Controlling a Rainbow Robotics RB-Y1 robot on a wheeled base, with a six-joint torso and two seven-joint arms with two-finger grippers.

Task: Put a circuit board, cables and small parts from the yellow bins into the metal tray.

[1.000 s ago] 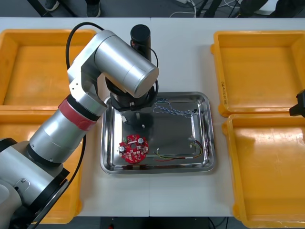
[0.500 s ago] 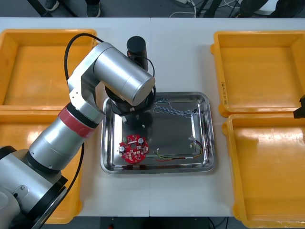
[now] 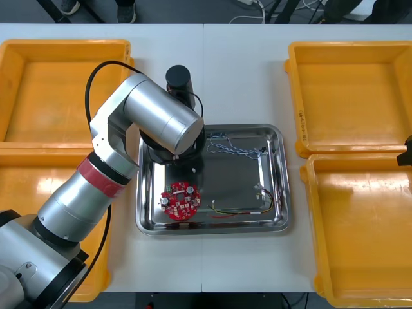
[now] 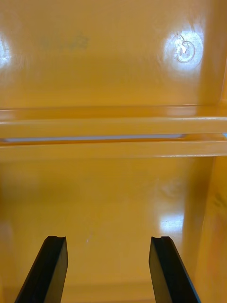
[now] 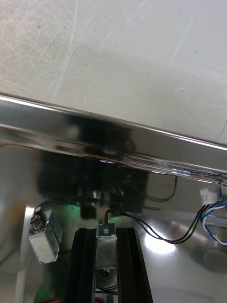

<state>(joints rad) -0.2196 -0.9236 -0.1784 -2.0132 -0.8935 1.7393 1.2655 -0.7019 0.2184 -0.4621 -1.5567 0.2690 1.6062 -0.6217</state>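
Observation:
The metal tray (image 3: pixel 284 193) lies mid-table. In it are a round red circuit board (image 3: pixel 180 200), a twisted blue and white cable (image 3: pixel 235 149) and a red and yellow cable (image 3: pixel 233 212). My left arm's wrist (image 3: pixel 168 125) hangs over the tray's far left corner. In the left wrist view my left gripper (image 5: pixel 107 233) is shut on a small metal part (image 5: pixel 107 244) with black wires, low over the tray floor near its wall (image 5: pixel 94 137). A second small metal part (image 5: pixel 43 237) lies beside the fingers. My right gripper (image 4: pixel 109 270) stands open over an orange bin floor.
Two yellow bins (image 3: pixel 58 90) (image 3: pixel 26 187) flank the tray on the left and two more (image 3: pixel 351 96) (image 3: pixel 360 232) on the right; their floors look bare. The right gripper's tip (image 3: pixel 407 152) peeks in at the right edge between the right bins.
My left arm's wrist has shifted left and a little toward the near side over the tray's far left part. The right gripper has slid slightly farther out at the right edge.

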